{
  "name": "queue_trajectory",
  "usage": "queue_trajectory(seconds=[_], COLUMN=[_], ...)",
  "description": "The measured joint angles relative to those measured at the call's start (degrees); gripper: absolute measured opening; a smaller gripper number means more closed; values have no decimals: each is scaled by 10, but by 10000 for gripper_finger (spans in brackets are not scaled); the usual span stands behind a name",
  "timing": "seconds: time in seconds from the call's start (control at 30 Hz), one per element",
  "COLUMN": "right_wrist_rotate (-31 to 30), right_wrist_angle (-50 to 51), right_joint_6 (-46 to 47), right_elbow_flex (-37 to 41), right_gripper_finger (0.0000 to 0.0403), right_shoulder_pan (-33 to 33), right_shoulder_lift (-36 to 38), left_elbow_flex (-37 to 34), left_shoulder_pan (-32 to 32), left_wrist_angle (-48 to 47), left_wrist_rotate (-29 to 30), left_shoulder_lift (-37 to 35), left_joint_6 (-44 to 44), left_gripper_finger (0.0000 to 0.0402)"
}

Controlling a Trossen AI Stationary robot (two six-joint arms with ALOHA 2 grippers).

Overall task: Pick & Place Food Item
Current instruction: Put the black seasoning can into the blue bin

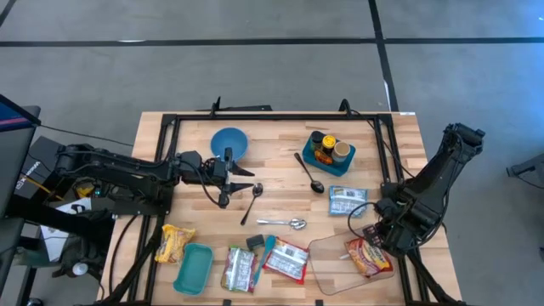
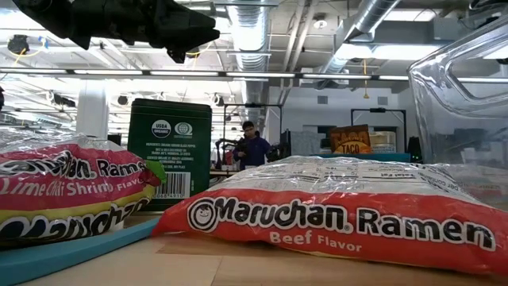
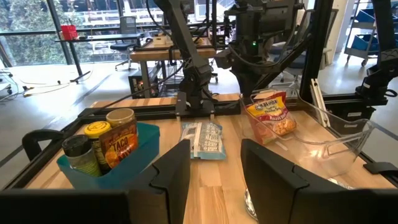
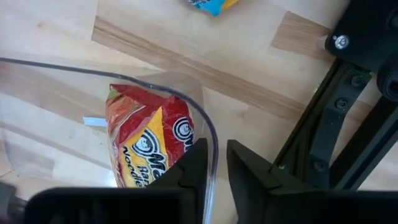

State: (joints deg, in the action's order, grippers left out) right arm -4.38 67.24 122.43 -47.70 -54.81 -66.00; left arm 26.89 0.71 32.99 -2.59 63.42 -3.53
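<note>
The noodle packet (image 1: 368, 255) lies flat inside the clear tray (image 1: 327, 259) at lower right of the high view, prob. set there as its drop spot. The right gripper (image 4: 216, 163) hangs just over the tray's rim w/ fingers only a crack apart & nothing between them but the rim's edge, so I'd judge it's letting go. Packet's long axis runs diagonally, upper left to lower right in the high view. Left gripper (image 1: 242, 172) waits mid-worktop (image 1: 280, 127) by the blue bowl (image 1: 229, 141), part-open & empty.
</note>
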Motion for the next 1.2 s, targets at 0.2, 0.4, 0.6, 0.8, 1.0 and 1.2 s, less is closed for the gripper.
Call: queue_trajectory(seconds=[0.2, 0.4, 0.6, 0.8, 1.0, 1.2], right_wrist_rotate=[-1, -1, -1, -1, -1, -1], right_wrist_angle=[7, 12, 13, 13, 17, 30], right_joint_6=[-21, -30, -43, -54, -60, -90], right_elbow_flex=[0, 0, 0, -4, -18, -30], right_gripper_finger=[69, 93, 129, 149, 146, 133], right_shoulder_pan=[2, 10, 9, 9, 9, 9], right_shoulder_lift=[0, 0, 0, 4, 9, 9], left_elbow_flex=[0, 0, 0, 0, 0, 0], left_shoulder_pan=[0, 0, 0, 0, 0, 0], left_wrist_angle=[0, 0, 0, 0, 0, 0], left_wrist_rotate=[0, 0, -2, -2, -1, 2], left_shoulder_lift=[0, 0, 0, 0, 0, 0], left_joint_6=[0, 0, 0, 0, 0, 66], left_gripper_finger=[136, 136, 136, 136, 136, 136])
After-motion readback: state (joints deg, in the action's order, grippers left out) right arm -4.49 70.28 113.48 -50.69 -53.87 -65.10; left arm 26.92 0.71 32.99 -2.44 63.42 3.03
